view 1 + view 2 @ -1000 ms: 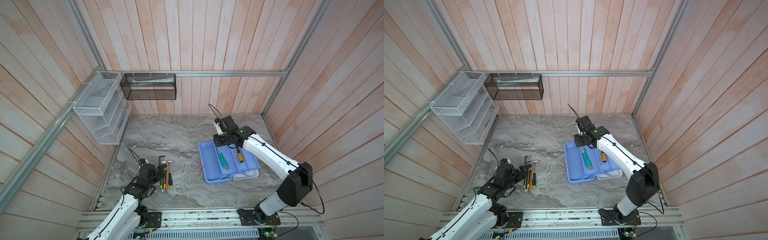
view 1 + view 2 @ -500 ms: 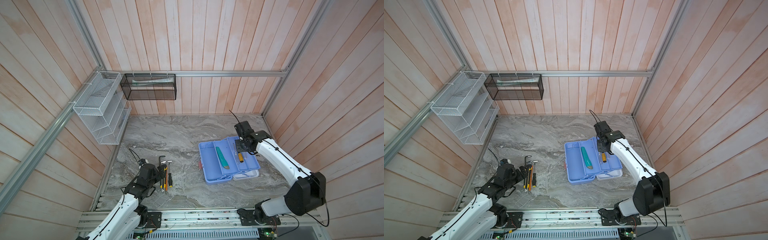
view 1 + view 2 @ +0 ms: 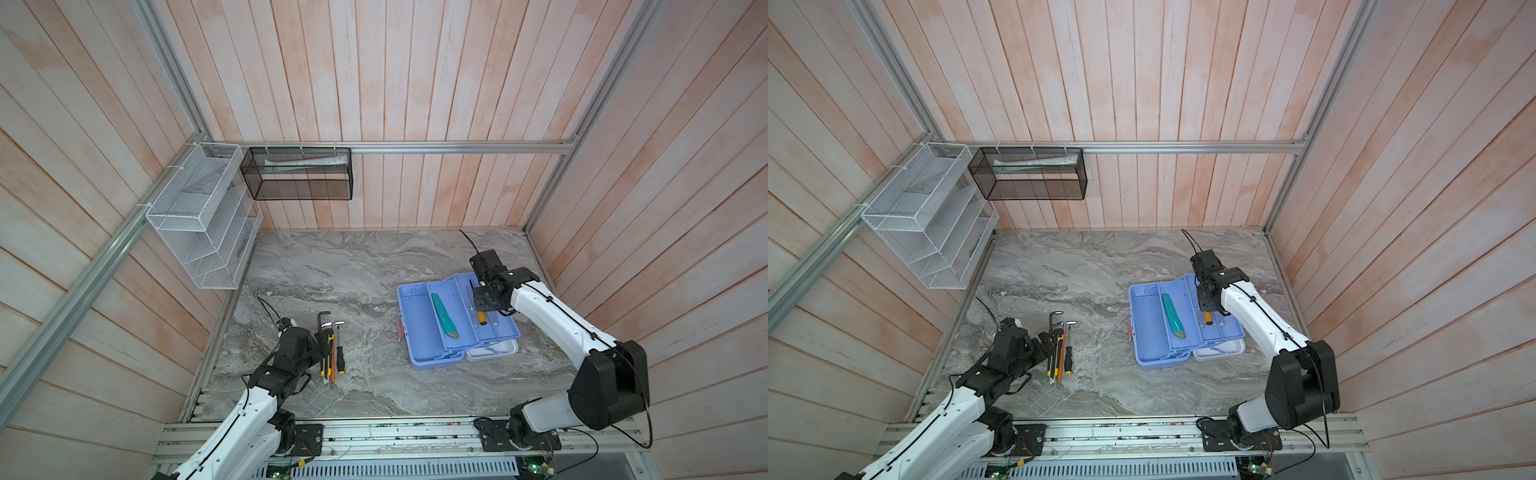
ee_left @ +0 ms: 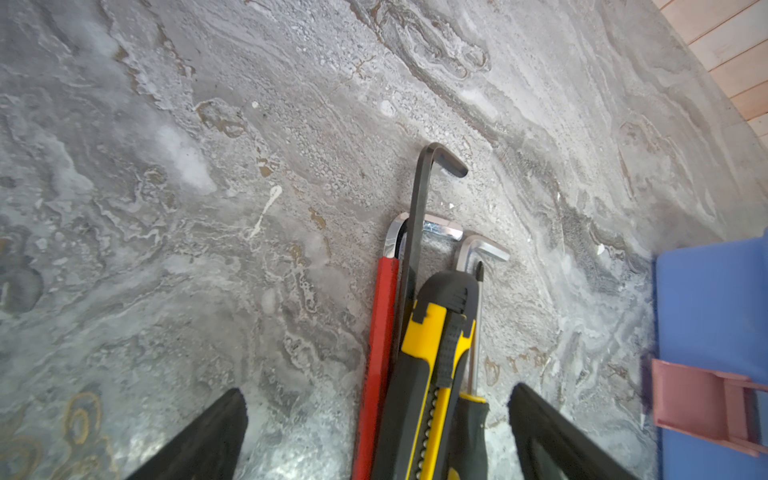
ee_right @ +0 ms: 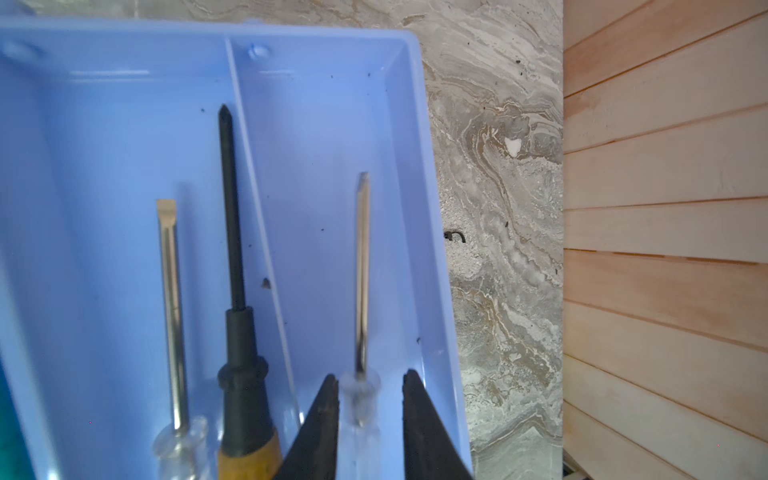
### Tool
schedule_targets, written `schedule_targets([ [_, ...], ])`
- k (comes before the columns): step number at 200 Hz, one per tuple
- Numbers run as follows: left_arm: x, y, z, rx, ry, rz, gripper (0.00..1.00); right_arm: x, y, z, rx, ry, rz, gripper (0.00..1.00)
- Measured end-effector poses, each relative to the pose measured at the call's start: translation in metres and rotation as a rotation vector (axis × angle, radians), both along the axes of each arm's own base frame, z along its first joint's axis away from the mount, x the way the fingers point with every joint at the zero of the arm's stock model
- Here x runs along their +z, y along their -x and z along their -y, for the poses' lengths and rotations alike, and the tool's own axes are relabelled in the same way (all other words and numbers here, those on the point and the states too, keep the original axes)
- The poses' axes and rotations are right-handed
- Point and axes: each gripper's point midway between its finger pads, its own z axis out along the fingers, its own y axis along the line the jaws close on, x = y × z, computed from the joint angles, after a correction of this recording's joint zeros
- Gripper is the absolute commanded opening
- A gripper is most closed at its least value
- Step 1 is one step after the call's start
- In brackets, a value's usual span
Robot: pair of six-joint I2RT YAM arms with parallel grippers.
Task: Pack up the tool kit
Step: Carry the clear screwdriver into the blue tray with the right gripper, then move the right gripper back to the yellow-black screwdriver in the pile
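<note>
Since a second ago the right arm has swung from above the teal utility knife (image 3: 444,314) to the outer side of the toolbox (image 3: 419,332), and its pincer has begun to part; the left arm has not moved. The light blue toolbox sits open on the right half of the marble table (image 3: 353,270), with its white lid (image 3: 494,351) showing at the near right edge and a pink latch (image 3: 400,330) on its left side. In the right wrist view, the right gripper (image 5: 370,376) hangs over the tray's outermost compartment, jaws slightly apart on either side of a blurred clear-handled screwdriver (image 5: 362,270), with a gap beside the handle. In the next compartment lie a flat-blade screwdriver (image 5: 172,291) and a black-shafted screwdriver (image 5: 237,291) with an orange handle. On the table's left, the left gripper (image 4: 376,392) has its jaws spread wide, low over a row of loose tools lying side by side: a red-sleeved hex key (image 4: 384,316), a black hex key (image 4: 415,232), a yellow utility knife (image 4: 436,353), a silver hex key (image 4: 478,249) and a black-handled screwdriver (image 4: 471,432).
</note>
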Motion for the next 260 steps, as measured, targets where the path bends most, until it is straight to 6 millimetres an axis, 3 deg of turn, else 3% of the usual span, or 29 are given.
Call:
schedule_targets([
  [34, 0.000, 0.000, 0.000, 0.000, 0.000, 0.000, 1.00, 0.006, -0.005, -0.002, -0.001, -0.005, -0.007, 0.39],
  [60, 0.000, 0.000, 0.000, 0.000, 0.000, 0.000, 1.00, 0.034, -0.020, -0.021, 0.030, -0.048, 0.053, 0.40],
  [79, 0.000, 0.000, 0.000, 0.001, 0.000, 0.000, 1.00, 0.057, -0.029, -0.066, 0.118, -0.135, 0.134, 0.40],
  [106, 0.000, 0.000, -0.002, 0.015, -0.005, 0.000, 1.00, 0.068, -0.018, -0.181, 0.344, -0.368, 0.196, 0.41],
  [130, 0.001, 0.000, -0.005, 0.031, -0.006, 0.004, 1.00, 0.045, 0.009, -0.279, 0.523, -0.544, 0.129, 0.42],
  [156, 0.003, 0.000, -0.006, 0.044, -0.004, 0.014, 1.00, 0.000, 0.035, -0.344, 0.623, -0.603, -0.001, 0.42],
  [189, 0.005, 0.000, -0.009, 0.055, -0.006, 0.021, 1.00, -0.040, 0.061, -0.387, 0.682, -0.623, -0.131, 0.43],
  [260, -0.001, 0.006, -0.024, 0.149, -0.020, -0.012, 1.00, -0.076, 0.105, -0.450, 0.783, -0.614, -0.285, 0.43],
])
